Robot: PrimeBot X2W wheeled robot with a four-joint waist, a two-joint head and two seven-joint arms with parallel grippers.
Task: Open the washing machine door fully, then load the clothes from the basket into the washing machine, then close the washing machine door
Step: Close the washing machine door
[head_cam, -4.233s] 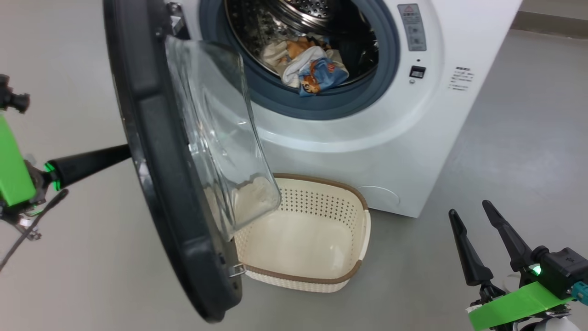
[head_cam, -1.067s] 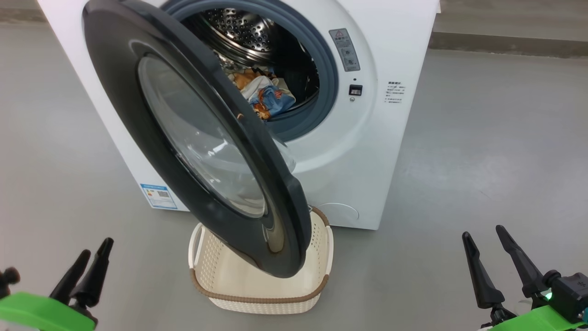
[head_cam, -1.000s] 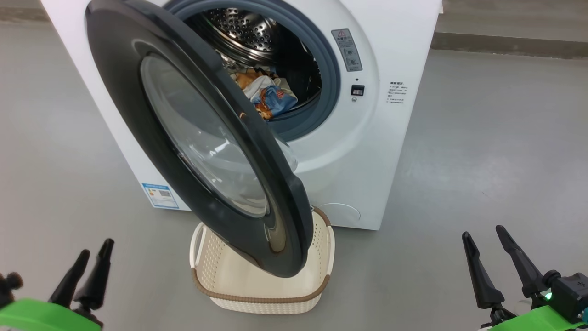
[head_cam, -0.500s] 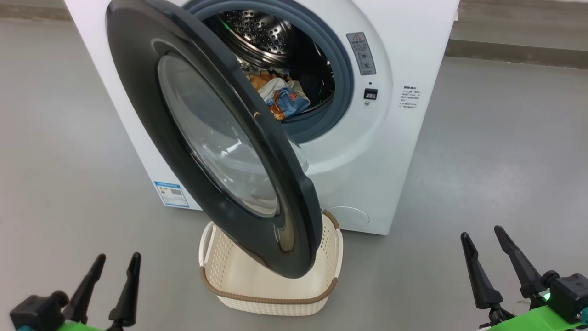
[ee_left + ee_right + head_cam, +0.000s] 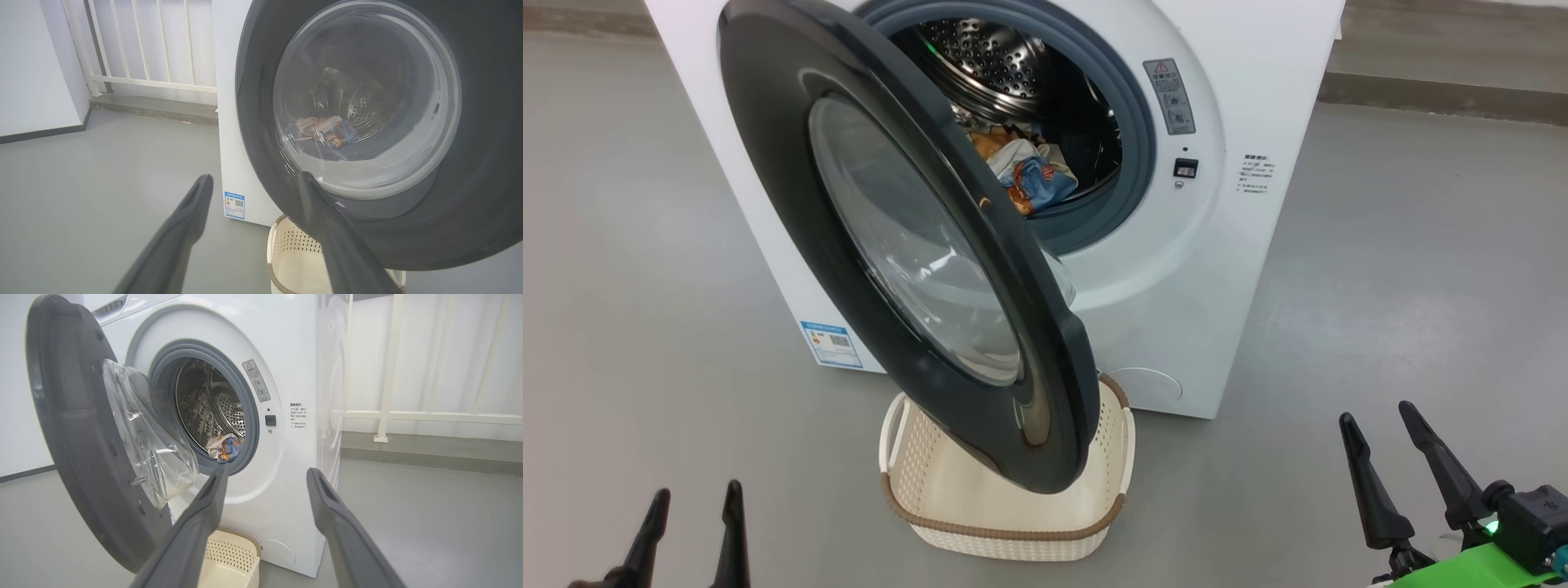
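Left gripper point(image 5: 698, 492) at 7 o'clock, right gripper point(image 5: 1374, 413) at 5 o'clock: both spread wide, holding nothing. Door point(image 5: 768, 163) ajar at centre, hanging over basket point(image 5: 1005, 535) at 6. Clothes point(image 5: 1025, 175) inside washer point(image 5: 1176, 269), 12 o'clock.

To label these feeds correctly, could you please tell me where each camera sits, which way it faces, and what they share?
Head view: on the head, looking down at the washing machine, half-open door and basket; left pincer and right pincer at bottom corners.
Left wrist view: on the left wrist, facing the door's outer glass; own fingers below.
Right wrist view: on the right wrist, facing the door's inner side and drum; own fingers below.
All share: door, basket, clothes.
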